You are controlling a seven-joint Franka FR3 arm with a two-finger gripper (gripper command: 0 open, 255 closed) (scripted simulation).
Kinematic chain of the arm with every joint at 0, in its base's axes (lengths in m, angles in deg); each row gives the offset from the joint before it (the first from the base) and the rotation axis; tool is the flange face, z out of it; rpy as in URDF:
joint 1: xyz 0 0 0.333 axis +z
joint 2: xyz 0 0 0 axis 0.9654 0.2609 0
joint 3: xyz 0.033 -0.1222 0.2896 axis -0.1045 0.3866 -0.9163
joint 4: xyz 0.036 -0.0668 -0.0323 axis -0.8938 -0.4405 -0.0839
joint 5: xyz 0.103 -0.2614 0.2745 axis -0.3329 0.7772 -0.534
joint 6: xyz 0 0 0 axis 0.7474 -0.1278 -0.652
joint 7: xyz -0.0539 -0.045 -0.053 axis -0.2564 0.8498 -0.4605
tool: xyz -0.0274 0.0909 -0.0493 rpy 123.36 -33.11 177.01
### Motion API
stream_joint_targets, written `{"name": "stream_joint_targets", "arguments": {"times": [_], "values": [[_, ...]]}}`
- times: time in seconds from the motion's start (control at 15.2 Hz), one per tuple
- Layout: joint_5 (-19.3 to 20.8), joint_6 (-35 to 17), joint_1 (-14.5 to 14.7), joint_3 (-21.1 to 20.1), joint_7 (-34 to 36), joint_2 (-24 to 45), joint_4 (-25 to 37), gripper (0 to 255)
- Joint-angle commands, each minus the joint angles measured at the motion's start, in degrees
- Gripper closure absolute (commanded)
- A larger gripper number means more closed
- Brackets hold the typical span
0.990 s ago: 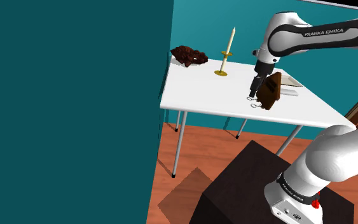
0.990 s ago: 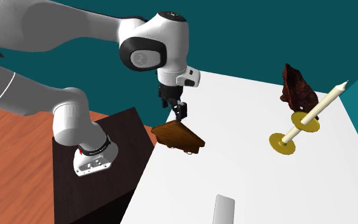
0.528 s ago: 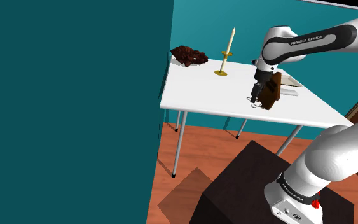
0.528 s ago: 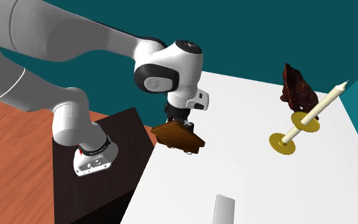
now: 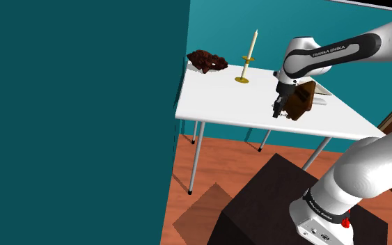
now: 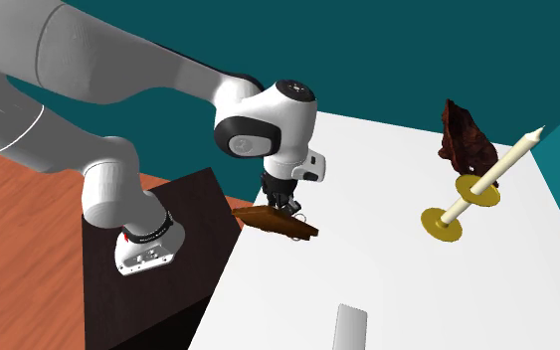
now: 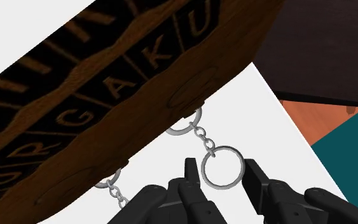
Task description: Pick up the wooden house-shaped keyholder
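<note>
Gripper is low over the white table, at the edge beside the dark box stand. Fingers are closed on a key ring. In the wrist view a small metal key ring on a short chain lies between the fingertips, with no gap on either side, so there is contact. The chain runs up to the rim of the keyholder, which is brown wood with carved capital letters on its face. A second chain hangs off the same rim further along. The keyholder sits on the table close to that stand-side edge, just beside the gripper. Whether it lies flat or is tipped on edge: cannot tell. Elsewhere on the table, well apart from the keyholder: a pale candle in a gold holder toward the far edge, a dark brown lump near the far corner, and a grey flat piece apart from these. Wood floor below.
</note>
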Motion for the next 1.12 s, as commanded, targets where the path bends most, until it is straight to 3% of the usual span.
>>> {"name": "stream_joint_targets", "arguments": {"times": [0.0,0.46,1.06], "values": [[-0.01,-0.08,0.01,0.00,0.01,0.03,-0.05,255],[-0.02,-0.11,0.01,0.04,-0.05,0.12,0.01,255],[-0.29,7.56,0.04,-1.15,-0.09,-2.88,4.73,255]]}}
